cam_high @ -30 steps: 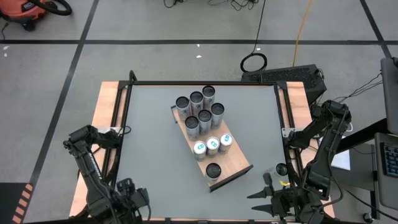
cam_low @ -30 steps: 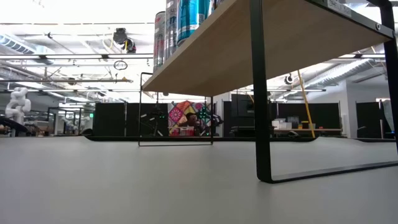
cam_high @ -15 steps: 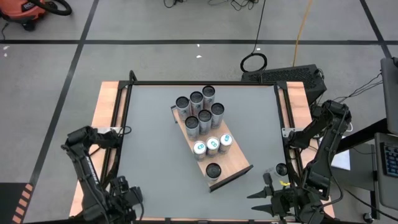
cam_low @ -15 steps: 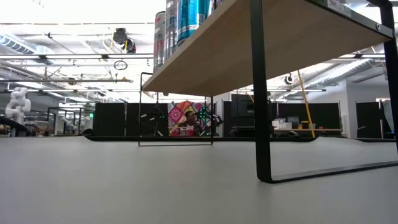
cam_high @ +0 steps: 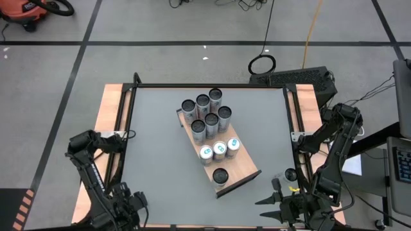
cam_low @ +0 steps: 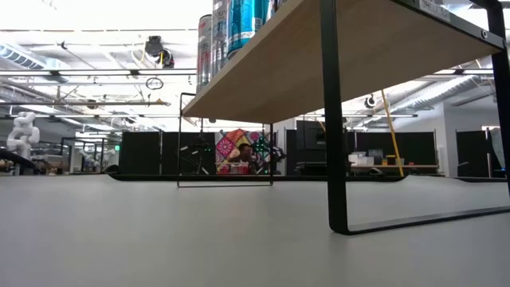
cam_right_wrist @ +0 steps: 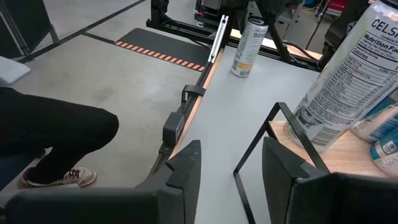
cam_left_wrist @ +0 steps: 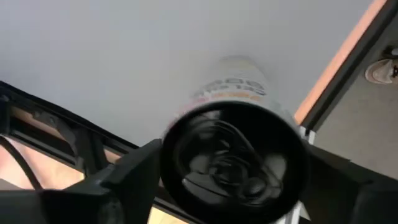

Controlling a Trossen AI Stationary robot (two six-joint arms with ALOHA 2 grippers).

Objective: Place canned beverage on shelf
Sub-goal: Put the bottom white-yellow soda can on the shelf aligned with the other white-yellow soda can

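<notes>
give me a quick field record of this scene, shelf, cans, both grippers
shelf: wood-grain board on black legs, set diagonally on the grey table
cans on shelf: ten, upright; one alone at near end
left gripper: at the table's near-left edge, around a can
right gripper: open, empty, at the near-right corner, facing the shelf's leg
person: dark trouser leg and shoe on the floor beside the table
</notes>
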